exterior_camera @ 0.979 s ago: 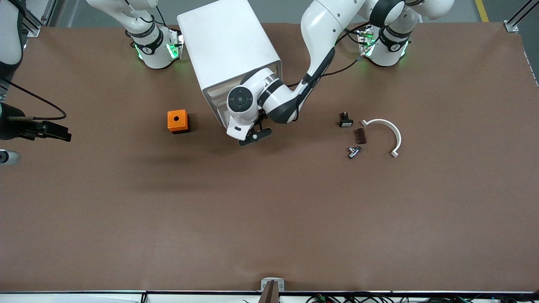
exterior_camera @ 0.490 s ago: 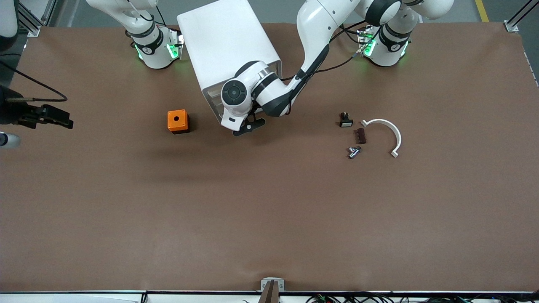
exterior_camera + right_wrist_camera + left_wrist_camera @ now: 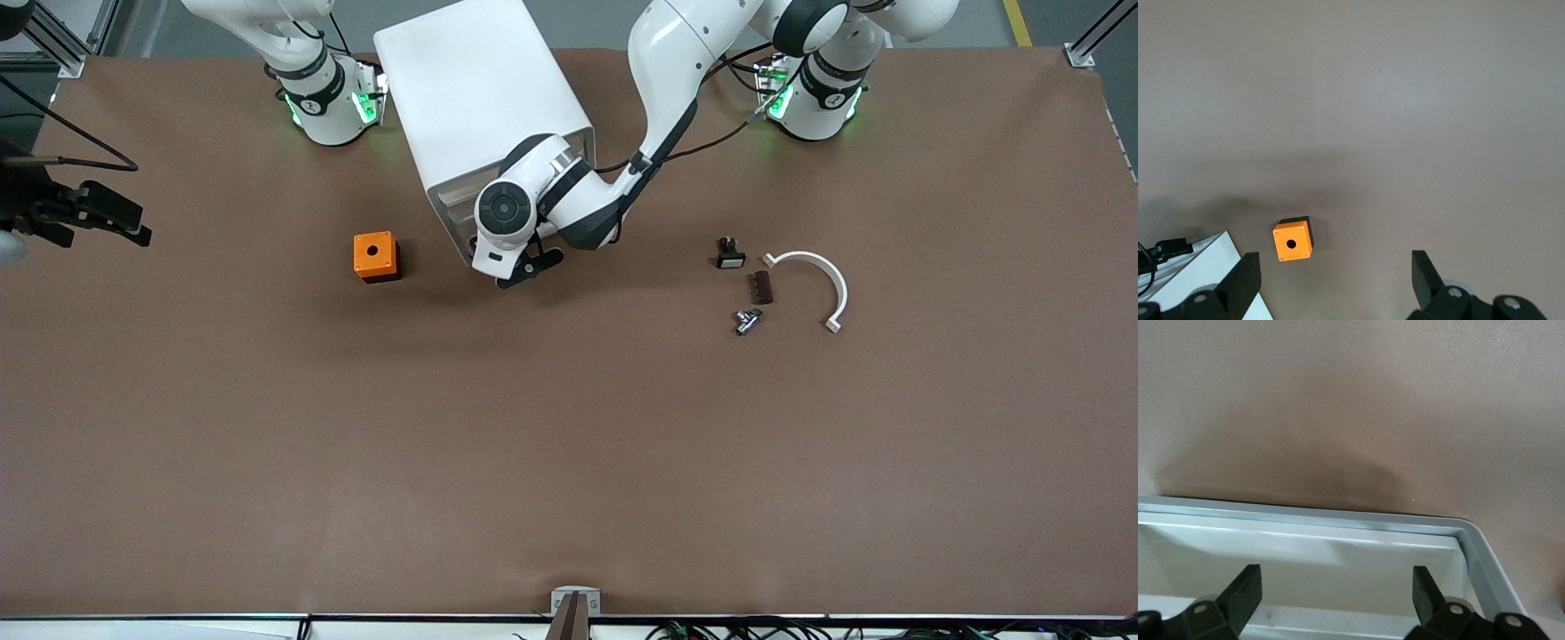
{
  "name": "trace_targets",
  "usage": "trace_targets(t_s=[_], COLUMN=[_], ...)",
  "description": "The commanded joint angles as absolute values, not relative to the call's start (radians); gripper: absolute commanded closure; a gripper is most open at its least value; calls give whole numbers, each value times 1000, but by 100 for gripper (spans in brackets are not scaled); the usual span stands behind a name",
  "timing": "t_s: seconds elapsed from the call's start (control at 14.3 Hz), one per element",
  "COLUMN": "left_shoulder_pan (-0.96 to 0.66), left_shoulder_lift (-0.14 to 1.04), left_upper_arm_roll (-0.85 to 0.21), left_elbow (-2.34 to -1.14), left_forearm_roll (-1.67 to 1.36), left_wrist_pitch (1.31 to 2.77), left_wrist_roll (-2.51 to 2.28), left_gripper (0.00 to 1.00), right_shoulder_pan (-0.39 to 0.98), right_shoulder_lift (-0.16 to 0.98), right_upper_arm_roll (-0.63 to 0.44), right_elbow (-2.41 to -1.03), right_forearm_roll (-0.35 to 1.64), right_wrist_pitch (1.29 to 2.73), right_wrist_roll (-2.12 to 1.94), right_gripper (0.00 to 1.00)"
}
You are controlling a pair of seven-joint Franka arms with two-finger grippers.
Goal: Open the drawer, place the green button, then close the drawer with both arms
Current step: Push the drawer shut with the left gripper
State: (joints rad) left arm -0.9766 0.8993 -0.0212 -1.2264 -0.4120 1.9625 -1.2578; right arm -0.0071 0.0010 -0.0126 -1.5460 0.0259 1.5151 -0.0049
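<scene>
Since earlier: left pincer (image 3: 530, 269), spread, is still by the white drawer cabinet (image 3: 484, 116); right pincer (image 3: 98, 218), spread, waits at the bench edge. We judge the green-capped black button (image 3: 729, 253), mid-bench, light, rigid; grip its boxy body.

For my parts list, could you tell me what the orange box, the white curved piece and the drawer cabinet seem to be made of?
Orange box: likely moulded plastic, matte, with even colour, a round hole and small corner screws.
White curved piece: probably plastic, smooth and uniformly white, a thin half ring.
Drawer cabinet: white shell, plastic or painted metal, I cannot tell which; the left wrist view shows a pale, faintly glossy frame.
</scene>
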Motion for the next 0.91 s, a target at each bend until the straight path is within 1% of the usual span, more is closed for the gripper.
trace_targets(t_s=[0.0, 0.28, 0.49, 0.56, 0.7, 0.84], left_shoulder_pan=[-973, -901, -821, -799, -750, -684], left_shoulder_lift=[897, 858, 763, 721, 648, 562], left_upper_arm_roll=[-26, -25, -20, -20, -17, -20], left_elbow=[-1227, -1220, -1220, -1224, -1226, -1226], left_forearm_roll=[-440, -433, -426, -425, -425, -426], left_wrist_pitch=[1954, 1953, 1953, 1953, 1877, 1783], left_wrist_roll=[-1259, -1250, -1232, -1217, -1168, -1109], left_gripper=[1, 1, 1, 1, 1, 1], right_shoulder_pan=[-15, -17, -18, -26, -37, -37], right_shoulder_lift=[-23, -21, -26, -43, -76, -80], right_upper_arm_roll=[-14, -17, -18, -20, -18, -18], right_elbow=[-1585, -1586, -1597, -1618, -1667, -1674], right_forearm_roll=[37, 26, 26, 26, 29, 29], right_wrist_pitch=[1532, 1534, 1532, 1539, 1566, 1566], right_wrist_roll=[-5, -8, -3, -3, -3, -3], right_gripper=[0, 0, 0, 0, 0, 0])
